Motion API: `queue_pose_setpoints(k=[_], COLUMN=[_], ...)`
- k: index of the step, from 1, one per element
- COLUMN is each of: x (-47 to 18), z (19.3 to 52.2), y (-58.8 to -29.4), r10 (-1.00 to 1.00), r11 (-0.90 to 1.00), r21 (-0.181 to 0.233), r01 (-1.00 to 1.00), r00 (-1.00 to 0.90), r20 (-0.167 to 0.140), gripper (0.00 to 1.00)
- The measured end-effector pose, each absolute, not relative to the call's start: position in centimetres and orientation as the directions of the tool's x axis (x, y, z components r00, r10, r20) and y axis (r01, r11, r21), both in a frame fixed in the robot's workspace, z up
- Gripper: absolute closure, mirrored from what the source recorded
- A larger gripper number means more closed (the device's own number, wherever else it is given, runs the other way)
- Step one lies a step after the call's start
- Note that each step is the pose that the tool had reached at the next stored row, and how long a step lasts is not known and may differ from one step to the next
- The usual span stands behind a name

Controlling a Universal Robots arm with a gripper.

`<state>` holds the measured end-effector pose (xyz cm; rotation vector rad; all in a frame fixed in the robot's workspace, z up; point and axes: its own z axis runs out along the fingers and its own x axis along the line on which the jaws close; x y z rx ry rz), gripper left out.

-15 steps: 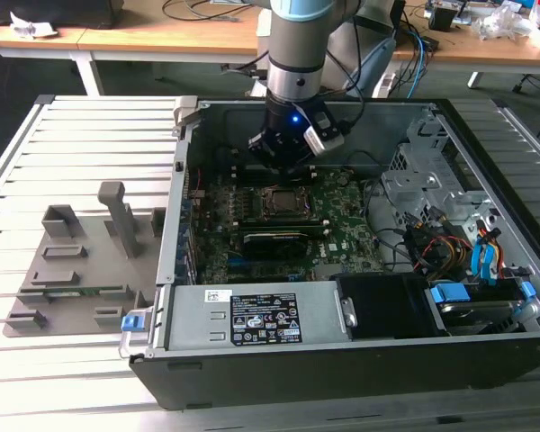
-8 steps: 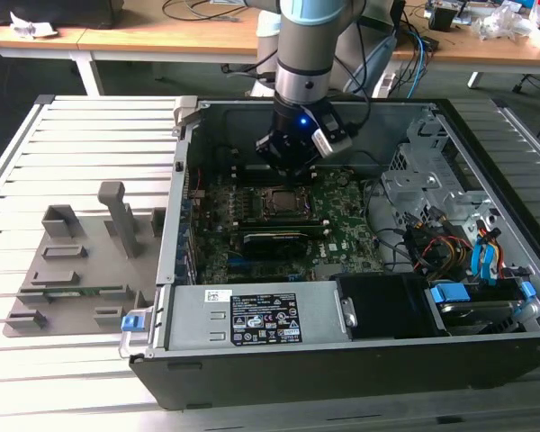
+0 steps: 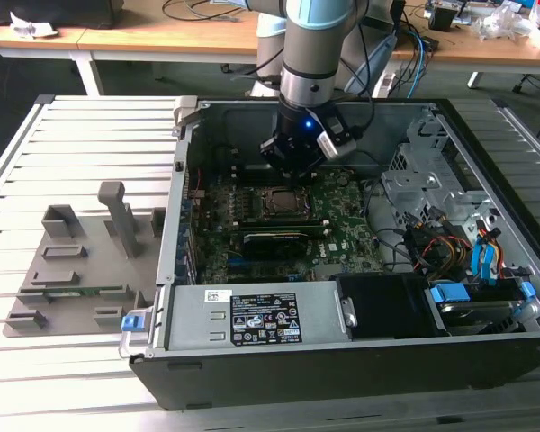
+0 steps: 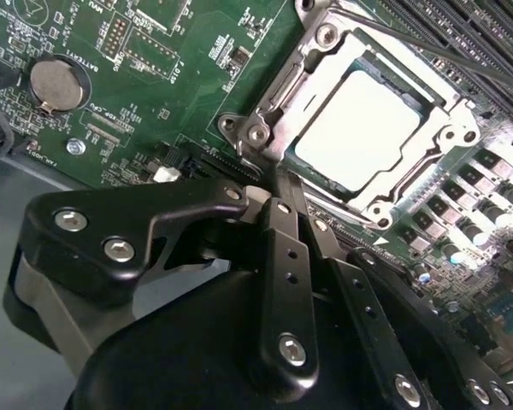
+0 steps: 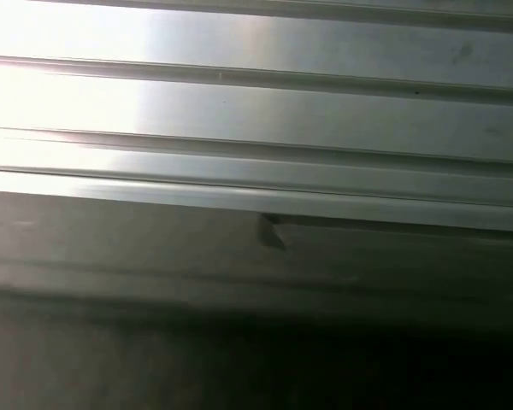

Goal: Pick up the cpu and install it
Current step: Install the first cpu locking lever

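Observation:
The cpu (image 4: pixel 359 128), a pale silvery square, lies seated in its socket on the green motherboard (image 4: pixel 137 102), with the metal socket frame (image 4: pixel 265 128) around it. My gripper (image 4: pixel 280 181) hovers just beside a corner of that frame, its black fingers (image 4: pixel 284 248) drawn together with nothing between them. In the exterior view the gripper (image 3: pixel 292 180) hangs inside the open computer case (image 3: pixel 252 378), just behind the socket (image 3: pixel 282 200).
A long dark card (image 3: pixel 279 241) lies just in front of the socket. The power supply (image 3: pixel 252 319), a drive cage (image 3: pixel 423 171) and coloured cables (image 3: pixel 450 252) crowd the case. A grey fixture tray (image 3: pixel 81 261) sits on the slatted table at the exterior view's left.

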<state>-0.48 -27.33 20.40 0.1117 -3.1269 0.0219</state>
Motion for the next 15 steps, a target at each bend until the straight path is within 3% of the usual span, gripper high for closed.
queue_pose_setpoints(k=[15], x=[0.11], z=[20.73], y=[-27.36], r10=[-0.074], r11=[0.997], r21=[0.012], r01=[-0.074], r00=[-0.997], r20=[0.009], gripper=[0.89])
